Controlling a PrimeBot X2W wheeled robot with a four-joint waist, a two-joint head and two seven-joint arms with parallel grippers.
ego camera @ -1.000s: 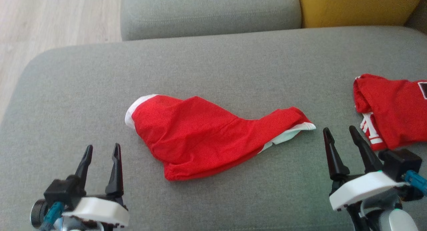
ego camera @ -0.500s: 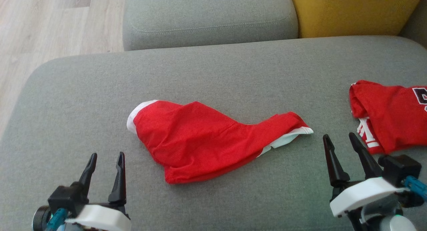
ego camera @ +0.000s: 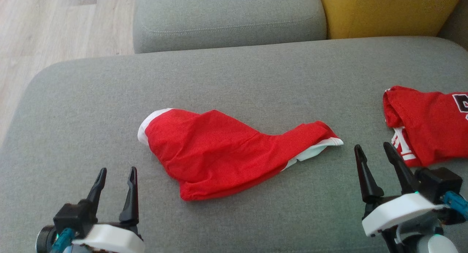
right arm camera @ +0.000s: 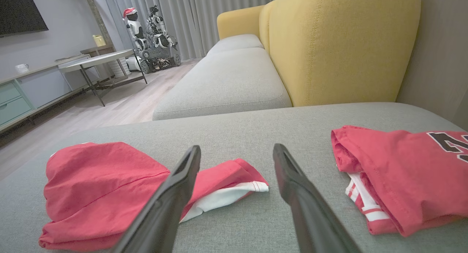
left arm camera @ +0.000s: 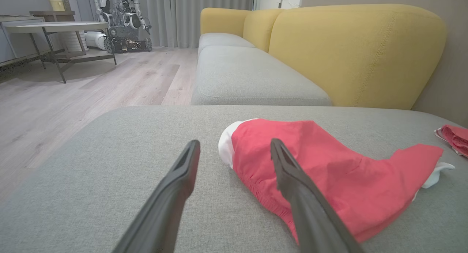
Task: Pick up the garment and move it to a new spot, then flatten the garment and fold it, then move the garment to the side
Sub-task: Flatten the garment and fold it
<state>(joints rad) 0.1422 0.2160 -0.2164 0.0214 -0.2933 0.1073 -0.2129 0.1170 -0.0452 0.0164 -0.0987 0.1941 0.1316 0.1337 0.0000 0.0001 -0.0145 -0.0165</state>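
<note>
At cushion centre: red garment (ego camera: 226, 154), crumpled into a lopsided heap, white band toward the left edge, narrow white-lined tail toward the right edge.
Cushion (ego camera: 234, 77): grey, soft, carrying everything.
Left pincer (ego camera: 118, 169): released, fingers wide, empty, hovering by the near edge, just short of the garment's near-left bulge.
Right pincer (ego camera: 372, 146): released too, empty, by the near edge, just right of the tail.
Right edge: second red shirt (ego camera: 427, 125) with lettering, apart from the tail, not to be snagged.
Step in hand: likely the first pick-up, no lift yet.
Doing it well: come in low at both ends, pinch a full fold rather than one layer, clench only with cloth deep between the fingers, raise both ends together.
</note>
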